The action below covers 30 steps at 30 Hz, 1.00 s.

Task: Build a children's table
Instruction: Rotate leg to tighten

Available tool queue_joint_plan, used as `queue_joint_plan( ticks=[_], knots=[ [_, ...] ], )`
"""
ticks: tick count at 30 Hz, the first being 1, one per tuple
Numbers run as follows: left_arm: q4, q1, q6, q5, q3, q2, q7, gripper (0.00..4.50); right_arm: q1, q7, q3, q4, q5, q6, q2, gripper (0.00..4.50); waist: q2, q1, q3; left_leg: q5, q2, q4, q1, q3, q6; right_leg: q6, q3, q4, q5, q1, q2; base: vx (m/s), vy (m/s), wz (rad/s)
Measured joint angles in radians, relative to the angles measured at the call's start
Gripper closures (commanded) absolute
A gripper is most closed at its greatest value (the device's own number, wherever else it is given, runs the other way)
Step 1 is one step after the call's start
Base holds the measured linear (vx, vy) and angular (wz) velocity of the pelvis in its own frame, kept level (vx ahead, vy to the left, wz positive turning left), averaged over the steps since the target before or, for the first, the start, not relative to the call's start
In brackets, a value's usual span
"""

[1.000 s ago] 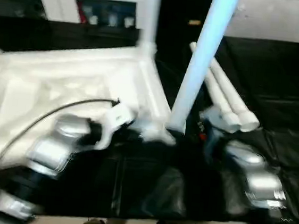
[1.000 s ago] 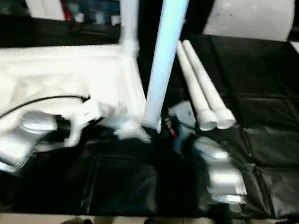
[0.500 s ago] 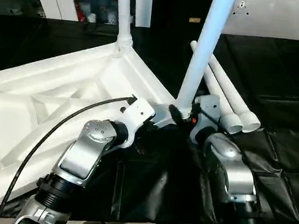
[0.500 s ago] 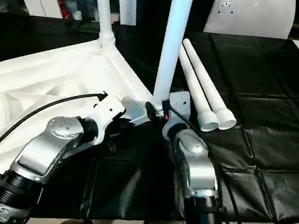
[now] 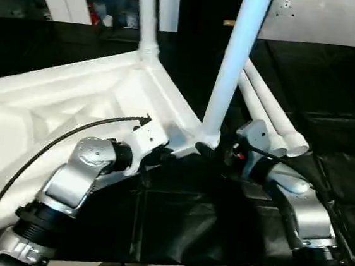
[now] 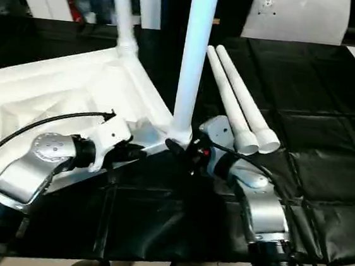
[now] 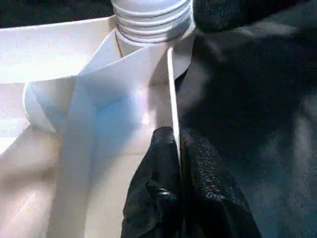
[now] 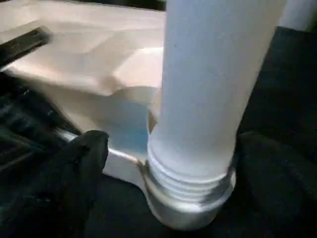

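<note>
Since the earlier frame your right pincer [image 8: 163, 163] has let go and spread wide around the near leg [image 5: 232, 62], which stands threaded in the corner socket [image 8: 190, 201] of the upturned tabletop [image 5: 59, 108]. Your left pincer [image 7: 178, 153] is closed on the tabletop's rim beside that socket, likely steadying it. Two spare legs [image 6: 238, 98] lie just beyond on the black mat [image 6: 331, 124].
</note>
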<state>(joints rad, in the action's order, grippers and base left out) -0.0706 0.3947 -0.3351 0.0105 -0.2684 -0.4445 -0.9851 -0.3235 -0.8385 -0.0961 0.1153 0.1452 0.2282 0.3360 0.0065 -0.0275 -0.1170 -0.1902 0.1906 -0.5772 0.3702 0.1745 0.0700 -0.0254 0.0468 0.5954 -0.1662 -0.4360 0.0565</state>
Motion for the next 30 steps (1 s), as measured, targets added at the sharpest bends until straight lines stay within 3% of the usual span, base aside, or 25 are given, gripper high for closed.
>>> queue_joint_plan(
  ticks=[3,15,16,30],
  knots=[
    [-0.035,0.000,0.083,-0.030,0.000,-0.072,-0.115,4.50,-0.002,-0.132,0.002,0.004,0.024,-0.016,0.094,0.02,-0.001,-0.015,0.000,0.000,0.000,-0.001,-0.001,0.000,0.000,0.000,0.000,0.001,0.000,0.002,0.001,0.000,0.000,0.00],
    [-0.151,0.072,0.225,-0.057,-0.059,-0.111,-0.325,4.50,-0.065,-0.372,-0.109,0.041,0.070,-0.013,0.127,0.02,-0.003,-0.034,0.000,-0.001,0.000,-0.010,0.001,0.000,-0.001,-0.001,-0.001,0.007,0.001,0.002,0.002,0.000,0.000,0.00],
    [-0.155,0.074,0.234,-0.057,-0.062,-0.111,-0.333,4.50,-0.065,-0.377,-0.110,0.052,0.073,-0.013,0.127,0.31,-0.003,-0.034,0.000,-0.001,0.000,-0.011,0.001,0.000,-0.001,-0.001,-0.001,0.007,0.001,0.002,0.002,0.000,0.000,0.00],
    [-0.221,0.100,0.300,-0.065,-0.062,-0.111,-0.379,4.50,-0.083,-0.434,-0.129,0.098,0.080,-0.013,0.133,1.32,-0.005,-0.035,-0.001,-0.001,0.000,-0.011,0.001,0.000,-0.001,-0.001,0.000,0.008,0.001,0.001,0.002,0.000,0.000,0.00]
  ],
)
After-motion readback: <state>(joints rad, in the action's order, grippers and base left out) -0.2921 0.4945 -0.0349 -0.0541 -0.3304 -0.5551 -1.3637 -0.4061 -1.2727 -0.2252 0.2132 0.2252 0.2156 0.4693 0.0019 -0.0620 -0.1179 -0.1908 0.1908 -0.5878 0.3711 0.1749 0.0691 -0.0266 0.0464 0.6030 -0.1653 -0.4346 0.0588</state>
